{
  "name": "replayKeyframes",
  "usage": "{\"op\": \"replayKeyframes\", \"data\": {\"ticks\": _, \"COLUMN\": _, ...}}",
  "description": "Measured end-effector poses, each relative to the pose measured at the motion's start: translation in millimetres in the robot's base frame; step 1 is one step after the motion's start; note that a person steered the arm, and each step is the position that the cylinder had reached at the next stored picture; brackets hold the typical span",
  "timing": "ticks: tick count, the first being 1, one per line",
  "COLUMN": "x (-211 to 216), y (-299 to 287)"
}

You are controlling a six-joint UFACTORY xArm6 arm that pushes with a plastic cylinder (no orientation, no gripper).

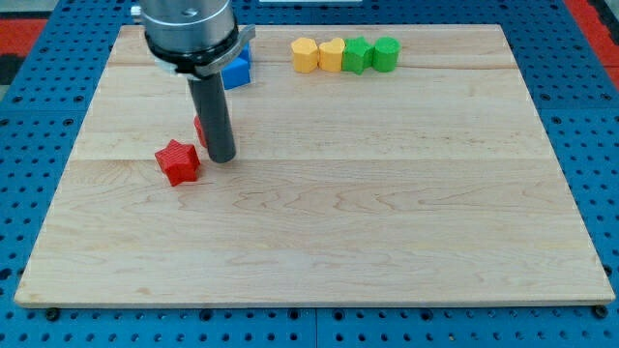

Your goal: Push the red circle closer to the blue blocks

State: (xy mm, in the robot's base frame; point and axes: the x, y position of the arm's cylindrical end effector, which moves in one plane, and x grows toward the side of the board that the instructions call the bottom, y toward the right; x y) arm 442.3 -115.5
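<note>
My tip [221, 158] rests on the wooden board [387, 213], left of centre. A red block [200, 129], the red circle, is mostly hidden behind the rod, only a sliver showing on its left side. A red star-shaped block [178, 161] lies just left of the tip, a small gap apart. A blue block [236, 69] sits near the view's top, partly hidden by the arm's body; whether another blue block lies behind the arm cannot be told.
A row of blocks stands at the view's top, right of centre: two yellow blocks [305, 54] [332, 54], then two green blocks [357, 53] [386, 52], touching side by side. A blue perforated table surrounds the board.
</note>
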Motion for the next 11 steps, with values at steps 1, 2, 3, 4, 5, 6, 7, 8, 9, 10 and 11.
{"op": "replayKeyframes", "data": {"ticks": 1, "x": -9.6, "y": -12.5}}
{"op": "replayKeyframes", "data": {"ticks": 2, "x": -32.1, "y": -13.1}}
{"op": "replayKeyframes", "data": {"ticks": 3, "x": -45.6, "y": -19.8}}
{"op": "replayKeyframes", "data": {"ticks": 4, "x": -49.1, "y": -61.0}}
{"op": "replayKeyframes", "data": {"ticks": 5, "x": -58.6, "y": -52.1}}
{"op": "replayKeyframes", "data": {"ticks": 6, "x": -59.6, "y": -13.2}}
{"op": "replayKeyframes", "data": {"ticks": 7, "x": -57.8, "y": 2.1}}
{"op": "replayKeyframes", "data": {"ticks": 8, "x": -40.9, "y": 26.4}}
{"op": "replayKeyframes", "data": {"ticks": 9, "x": -45.5, "y": 55.2}}
{"op": "replayKeyframes", "data": {"ticks": 10, "x": -69.7, "y": 27.5}}
{"op": "replayKeyframes", "data": {"ticks": 11, "x": -77.1, "y": 17.0}}
